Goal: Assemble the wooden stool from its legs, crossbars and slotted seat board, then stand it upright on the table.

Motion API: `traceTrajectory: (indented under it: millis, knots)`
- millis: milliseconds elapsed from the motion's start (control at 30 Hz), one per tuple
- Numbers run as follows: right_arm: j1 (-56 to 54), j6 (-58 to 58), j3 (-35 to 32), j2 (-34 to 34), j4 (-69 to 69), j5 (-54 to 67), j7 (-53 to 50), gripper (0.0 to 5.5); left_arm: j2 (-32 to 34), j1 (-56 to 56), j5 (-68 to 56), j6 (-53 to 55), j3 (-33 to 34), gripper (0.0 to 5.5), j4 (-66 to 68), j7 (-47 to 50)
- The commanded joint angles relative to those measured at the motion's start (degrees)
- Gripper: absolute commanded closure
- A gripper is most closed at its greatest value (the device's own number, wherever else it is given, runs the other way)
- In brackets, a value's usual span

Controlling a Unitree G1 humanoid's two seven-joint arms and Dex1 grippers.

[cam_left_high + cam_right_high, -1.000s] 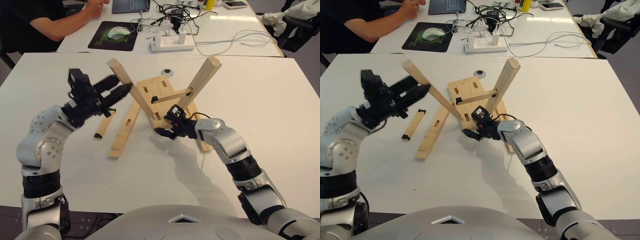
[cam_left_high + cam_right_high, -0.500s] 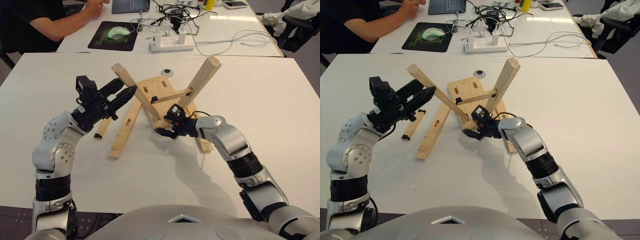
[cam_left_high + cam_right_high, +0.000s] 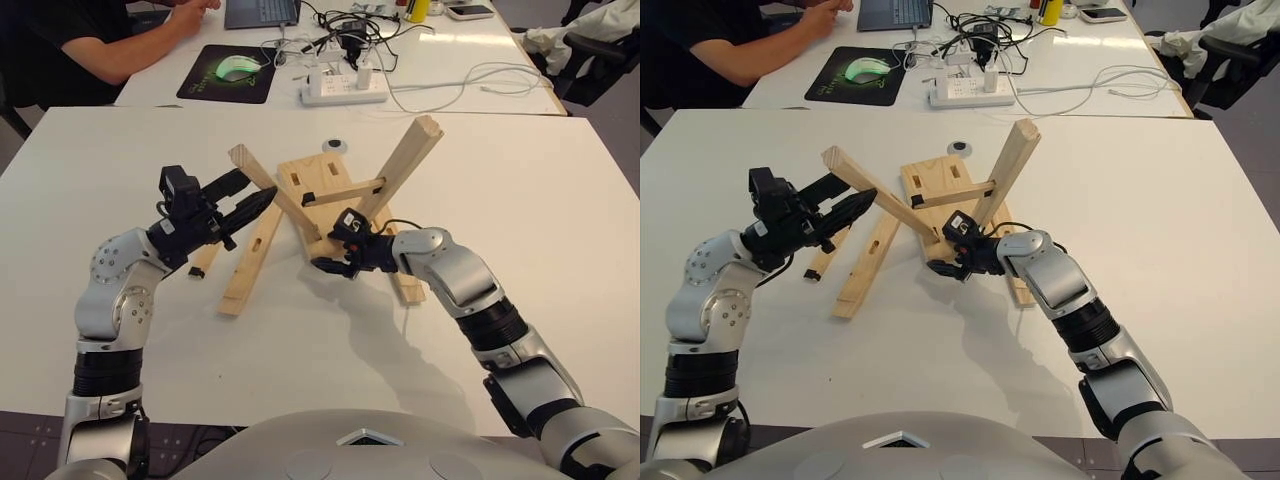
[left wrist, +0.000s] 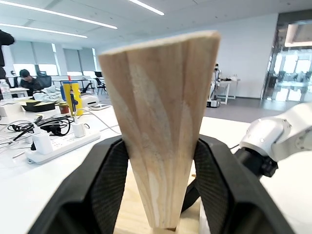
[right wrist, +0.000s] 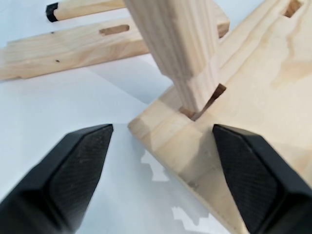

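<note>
Head view: seat board lies flat on the table, middle toward the far edge. Left gripper clamps the tilted leg near its free end, and right gripper is spread wide at the board's near corner. Left wrist: fingers squeeze the leg on both sides. Right wrist: leg end sits skewed in the slot. I'd brace the board and swing the leg upright before pressing. Insertion depth is hidden.

Slotted seat board: near corner hidden behind right gripper. Held leg: free end fully in left wrist view, leg between the fingers.
</note>
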Motion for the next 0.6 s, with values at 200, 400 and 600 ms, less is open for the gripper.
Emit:
traceTrajectory:
  millis: [200,400,600]
  knots:
    - [5.03,3.80,2.80,-0.77,1.17,-0.33,0.59,1.71,5.94,-6.72,5.68,2.60,-5.77,3.48,7.32,-5.93]
    - [5.36,4.26,3.17,-1.29,1.86,-0.89,0.37,1.71,8.41,-10.29,4.78,5.41,-6.53,3.48,7.03,-8.94]
    - [6.80,4.94,2.34,-1.53,0.90,-0.61,-0.62,1.71,12.92,-13.29,4.16,8.47,-5.82,3.48,5.66,-12.55]
